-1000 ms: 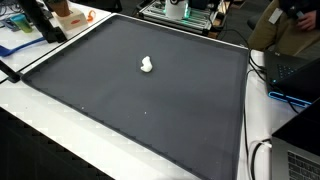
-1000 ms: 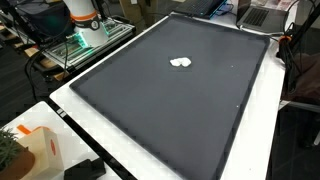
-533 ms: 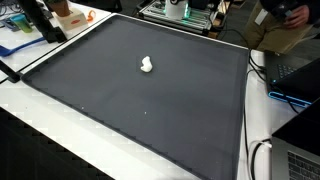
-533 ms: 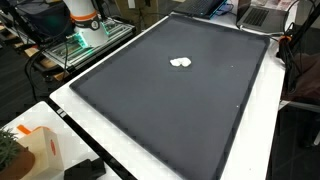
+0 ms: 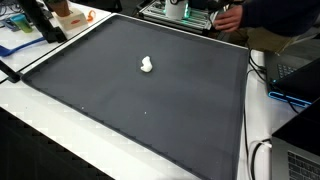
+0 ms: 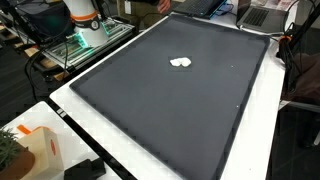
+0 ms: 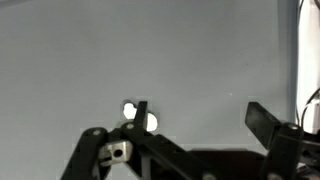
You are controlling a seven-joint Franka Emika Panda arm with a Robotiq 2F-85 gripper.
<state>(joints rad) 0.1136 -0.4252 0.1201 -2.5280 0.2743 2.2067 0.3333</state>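
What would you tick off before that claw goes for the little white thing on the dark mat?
1. Jaws open: ok. The gripper has its fingers spread wide, with nothing between them.
2. Target in sight: ok. The small white lumpy object lies on the dark grey mat in both exterior views.
3. Target lined up in the gap: not ok. In the wrist view it sits beside one finger, partly hidden behind it.
4. Height above the target: still well above it.
5. People clear: not ok. A person's hand reaches over the equipment at the mat's far edge.
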